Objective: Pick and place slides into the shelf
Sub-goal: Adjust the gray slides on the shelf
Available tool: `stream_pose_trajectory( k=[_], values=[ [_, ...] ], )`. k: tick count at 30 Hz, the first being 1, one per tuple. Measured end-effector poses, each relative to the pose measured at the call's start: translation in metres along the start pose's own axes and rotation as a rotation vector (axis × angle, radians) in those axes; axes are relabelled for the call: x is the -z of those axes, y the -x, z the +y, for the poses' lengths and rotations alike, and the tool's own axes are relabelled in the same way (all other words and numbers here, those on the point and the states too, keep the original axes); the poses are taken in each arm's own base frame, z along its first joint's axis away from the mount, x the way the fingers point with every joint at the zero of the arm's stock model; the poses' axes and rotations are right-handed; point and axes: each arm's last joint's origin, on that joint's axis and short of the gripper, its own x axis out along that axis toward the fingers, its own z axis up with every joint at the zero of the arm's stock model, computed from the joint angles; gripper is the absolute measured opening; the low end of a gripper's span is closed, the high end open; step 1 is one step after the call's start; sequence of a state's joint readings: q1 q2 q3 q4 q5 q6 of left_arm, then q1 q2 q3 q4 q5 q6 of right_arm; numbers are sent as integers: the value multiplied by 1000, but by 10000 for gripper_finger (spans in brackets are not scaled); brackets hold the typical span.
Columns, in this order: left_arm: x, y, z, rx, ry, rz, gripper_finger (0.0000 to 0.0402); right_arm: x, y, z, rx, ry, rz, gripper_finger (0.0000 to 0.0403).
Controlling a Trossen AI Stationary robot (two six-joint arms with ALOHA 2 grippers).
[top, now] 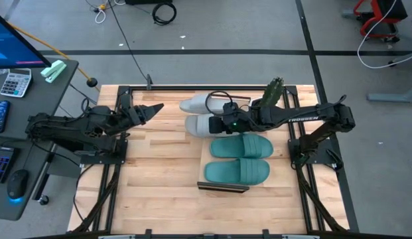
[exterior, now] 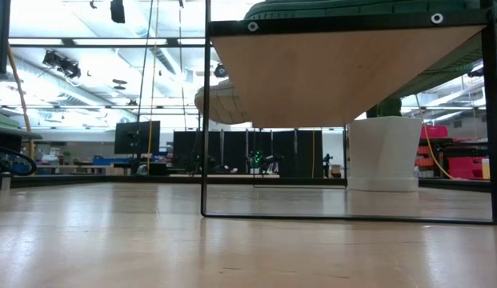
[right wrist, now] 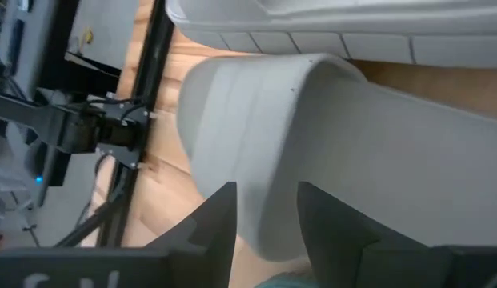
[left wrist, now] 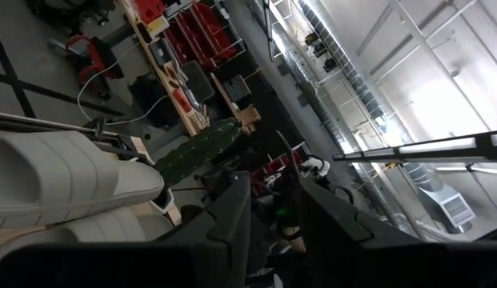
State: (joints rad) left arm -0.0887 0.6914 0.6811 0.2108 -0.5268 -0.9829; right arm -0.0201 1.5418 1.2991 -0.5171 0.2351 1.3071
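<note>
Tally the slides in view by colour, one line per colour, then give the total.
Teal-green slides: 2, one and the other, side by side on the shelf.
Light grey slides: 2, one and the other, next to the teal pair.
Total: 4 slides.

High view: looks straight down on the whole table [top: 159,192] and both arms.
Low view: table height, level, beneath the shelf [exterior: 344,76], facing the room.
Left wrist: faces the grey slides [left wrist: 64,176] from farther off.
Right wrist: close on the same grey slides [right wrist: 376,152].
</note>
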Motion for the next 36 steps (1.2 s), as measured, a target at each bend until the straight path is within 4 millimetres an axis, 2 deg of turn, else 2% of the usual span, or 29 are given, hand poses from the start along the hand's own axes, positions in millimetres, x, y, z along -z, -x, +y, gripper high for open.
stream_pose_trajectory(
  k=[15,19,29,36],
  values=[
    [0,0,0,1,-1,-1,107,-7,-2,3,-45,-3,-17,134],
    [0,0,0,1,0,-1,107,-8,-3,4,-54,-2,-9,111],
    [0,0,0,1,1,-1,107,-8,-3,3,-50,26,-7,11],
    [0,0,0,1,1,-1,107,-6,-3,0,-19,36,10,4]
  ],
)
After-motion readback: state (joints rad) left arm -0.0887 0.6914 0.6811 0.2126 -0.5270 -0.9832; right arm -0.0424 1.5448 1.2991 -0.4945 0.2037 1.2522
